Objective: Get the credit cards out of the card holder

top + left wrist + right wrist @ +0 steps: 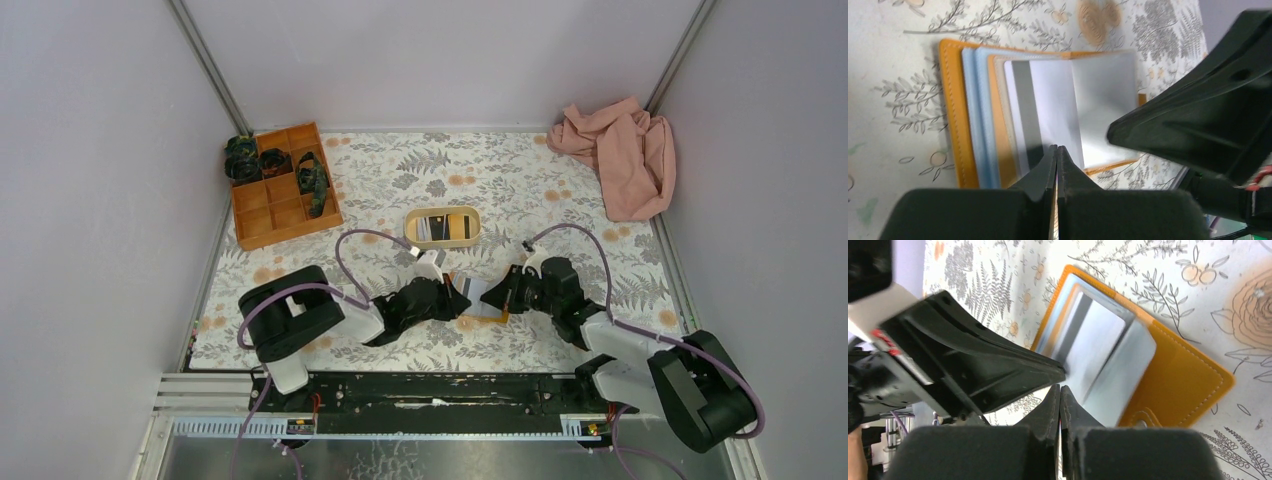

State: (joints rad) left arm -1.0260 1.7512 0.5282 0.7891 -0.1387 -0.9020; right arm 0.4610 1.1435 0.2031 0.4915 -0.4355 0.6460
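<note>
The orange-tan card holder lies open on the floral mat between my two grippers. In the left wrist view its orange cover and light blue pockets show, with a grey-white card with a dark stripe sticking out. My left gripper is shut with its tips on that card's near edge. My right gripper is shut on nothing, its tips over the open card holder. In the top view the left gripper and the right gripper nearly touch.
A beige oval tray with cards in it sits just beyond the holder. An orange compartment box with dark items stands at the back left. A pink cloth lies at the back right. Grey walls close in three sides.
</note>
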